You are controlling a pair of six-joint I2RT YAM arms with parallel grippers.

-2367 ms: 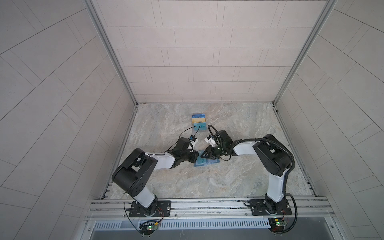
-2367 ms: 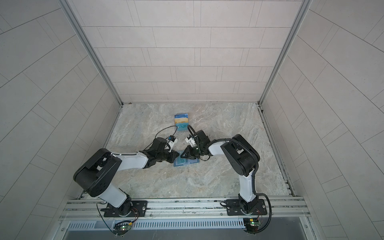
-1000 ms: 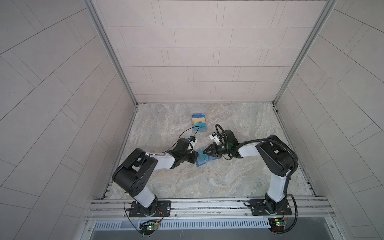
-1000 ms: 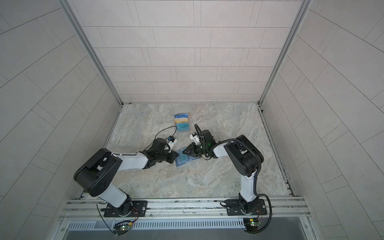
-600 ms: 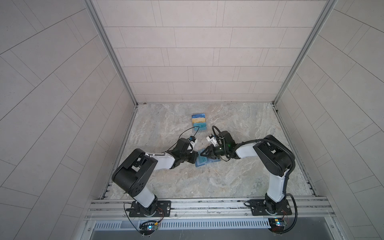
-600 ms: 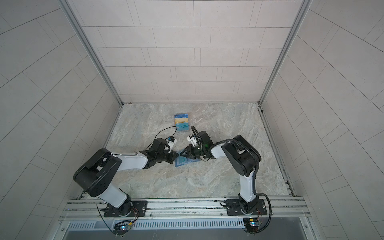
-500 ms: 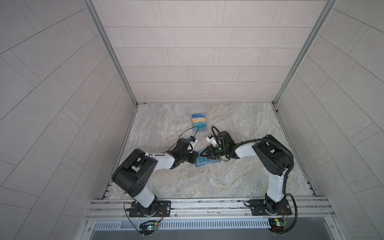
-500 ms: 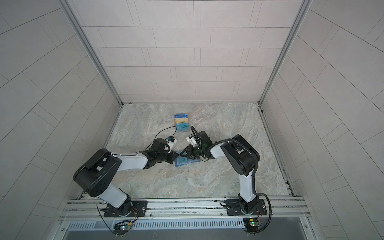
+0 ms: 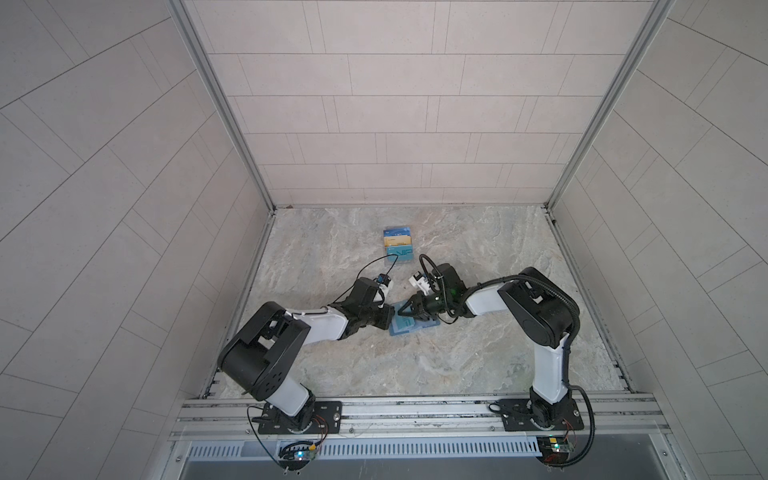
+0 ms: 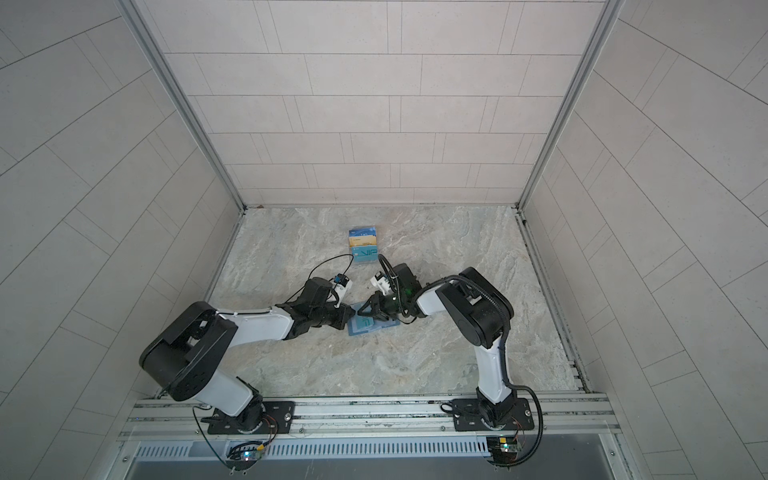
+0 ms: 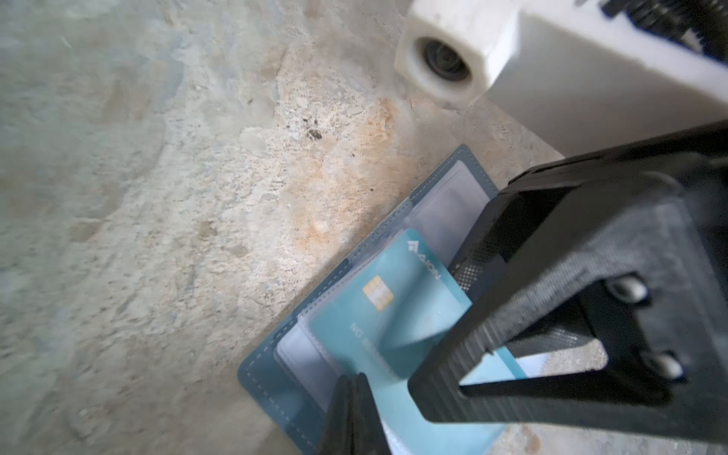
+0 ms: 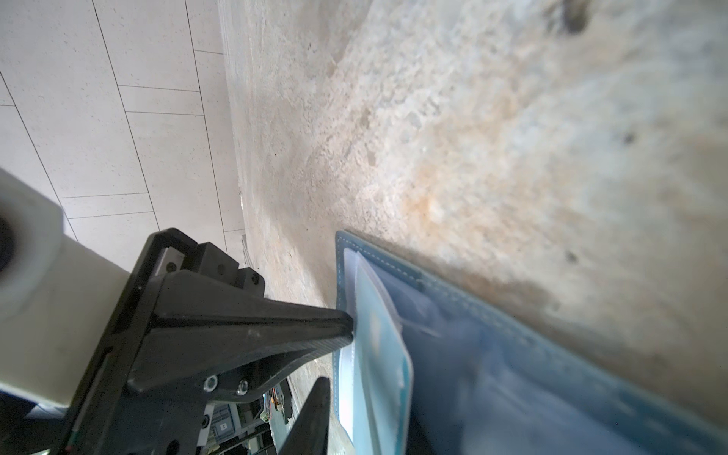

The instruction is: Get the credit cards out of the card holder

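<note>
1. A second ago the right gripper [image 9: 405,309] stood farther from the left arm. It has now come back over the card holder [image 9: 415,329] and sits much as it did half a second ago. The left gripper [image 9: 390,320] has kept its place.
2. The left gripper's fingertips [image 11: 350,394] are pressed together. Their point bears on the holder's edge nearest that gripper.
3. The right gripper's jaws stand a little apart, with one end of the teal card [image 11: 378,315] between them. I cannot tell whether they pinch it.
4. The card holder lies open on the floor [image 9: 478,249], directly under the right gripper's fingertips and just in front of the left gripper's tip. The teal card is tilted up off its inner face, with the raised end toward the right gripper.
5. Count: two arms, two grippers, one card holder and one card seen in it. Beyond both grippers, well apart from them, a card stand [image 9: 398,245] shows three cards in tiers: dark blue, gold and teal.
6. Materials:
   - The holder is teal-blue and leather-like, with pale stitching along its rim and clear, glossy sleeves inside.
   - The card is a thin flat rectangle with rounded corners, a gold chip and pale print.
   - The gripper fingers are black, ribbed, open triangular frames with fine-textured pads.
   - The floor is mottled grey-beige, like stone.
</note>
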